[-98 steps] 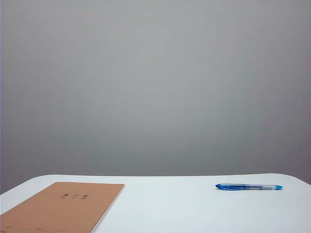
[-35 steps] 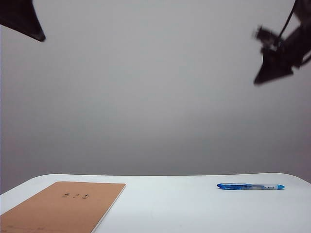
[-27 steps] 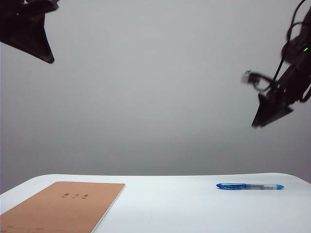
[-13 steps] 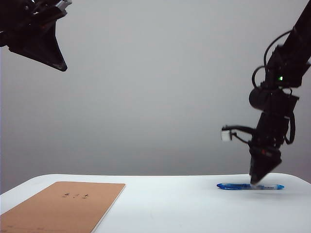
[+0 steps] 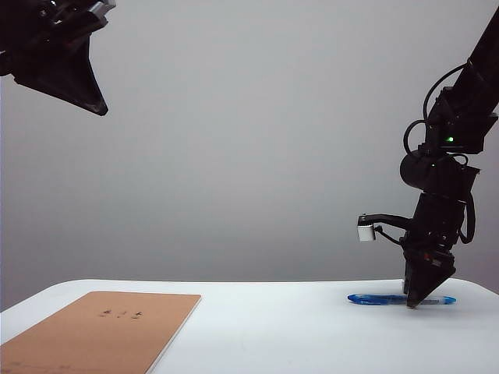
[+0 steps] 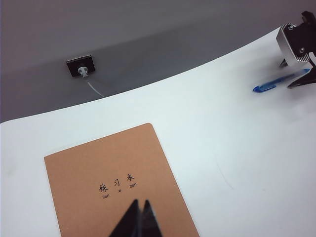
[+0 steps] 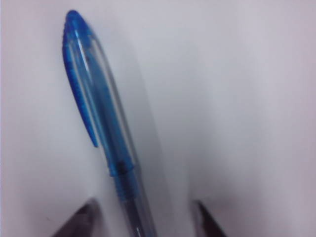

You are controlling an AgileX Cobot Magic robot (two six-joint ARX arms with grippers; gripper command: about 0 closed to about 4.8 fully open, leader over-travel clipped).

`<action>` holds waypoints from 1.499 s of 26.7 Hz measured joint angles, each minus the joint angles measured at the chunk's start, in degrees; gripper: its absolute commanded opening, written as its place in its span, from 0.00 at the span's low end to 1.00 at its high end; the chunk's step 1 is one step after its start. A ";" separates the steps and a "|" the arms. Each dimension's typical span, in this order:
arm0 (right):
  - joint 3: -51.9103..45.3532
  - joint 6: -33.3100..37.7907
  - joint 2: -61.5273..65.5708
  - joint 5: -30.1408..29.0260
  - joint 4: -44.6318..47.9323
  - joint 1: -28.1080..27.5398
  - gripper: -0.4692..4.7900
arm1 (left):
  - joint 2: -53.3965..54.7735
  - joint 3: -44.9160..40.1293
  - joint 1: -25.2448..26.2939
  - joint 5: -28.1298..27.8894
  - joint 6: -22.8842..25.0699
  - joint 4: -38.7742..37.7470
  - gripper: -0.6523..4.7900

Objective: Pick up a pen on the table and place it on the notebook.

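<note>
The blue pen (image 5: pixel 374 299) lies flat on the white table (image 5: pixel 273 327) at the right. My right gripper (image 5: pixel 417 301) points down onto its middle. In the right wrist view the pen (image 7: pixel 101 113) runs between the two dark fingertips (image 7: pixel 81 219), with a gap on each side, so the right gripper (image 7: pixel 145 222) is open around it. The tan notebook (image 5: pixel 101 331) lies at the front left. My left gripper (image 5: pixel 87 100) hangs high above it; in its wrist view the left gripper (image 6: pixel 139 217) is shut and empty over the notebook (image 6: pixel 98 168). That view also shows the pen (image 6: pixel 269 85).
The table's rounded far edge runs just behind the pen and the notebook. A small black fitting with a thin cable (image 6: pixel 80 66) sits on the grey wall beyond the table. A white camera box (image 5: pixel 364 231) juts from the right wrist.
My right arm has come down from the upper right until its fingertips straddle the pen on the table. The left gripper has moved across and a little up. Pen and notebook lie where they were.
</note>
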 measured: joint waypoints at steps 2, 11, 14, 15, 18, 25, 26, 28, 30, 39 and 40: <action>0.00 -0.04 0.00 0.00 0.00 0.00 0.39 | 0.00 0.00 0.02 -0.02 -0.02 0.07 0.11; 0.09 -0.04 -0.02 -0.04 -0.04 -0.02 0.15 | 0.44 0.00 0.00 -0.02 -0.02 0.11 0.11; 0.09 1.07 0.00 -0.04 0.37 -0.02 0.15 | 0.50 0.00 0.00 -0.02 -0.02 0.13 0.11; 0.07 2.38 -0.02 -0.04 0.81 -0.02 0.15 | 0.50 0.00 0.00 -0.02 -0.02 0.13 0.11; 0.28 5.66 -0.09 -0.02 1.90 0.02 0.15 | 0.66 0.00 0.02 -0.02 -0.04 0.13 0.11; 10.21 13.88 -2.34 -5.51 -6.47 1.16 0.15 | 0.74 0.00 0.02 1.11 -0.09 0.15 0.11; 12.02 15.72 -2.45 -7.08 -7.69 1.55 0.15 | 0.74 0.00 0.02 1.73 -0.11 0.09 0.11; 15.30 19.58 -2.38 -9.20 -10.25 2.60 0.15 | 0.70 0.00 0.00 2.69 -0.11 -0.04 0.11; 17.42 22.58 -2.43 -11.26 -12.44 4.26 0.15 | 0.31 0.02 0.02 3.39 -0.11 -1.46 0.11; 20.11 29.16 -2.27 -15.12 -12.85 21.57 0.15 | -3.58 12.09 0.00 -3.39 3.13 -23.41 0.11; 20.11 29.79 -2.27 -14.62 -11.74 22.82 0.15 | -3.67 12.81 0.00 -4.94 3.80 -24.98 0.11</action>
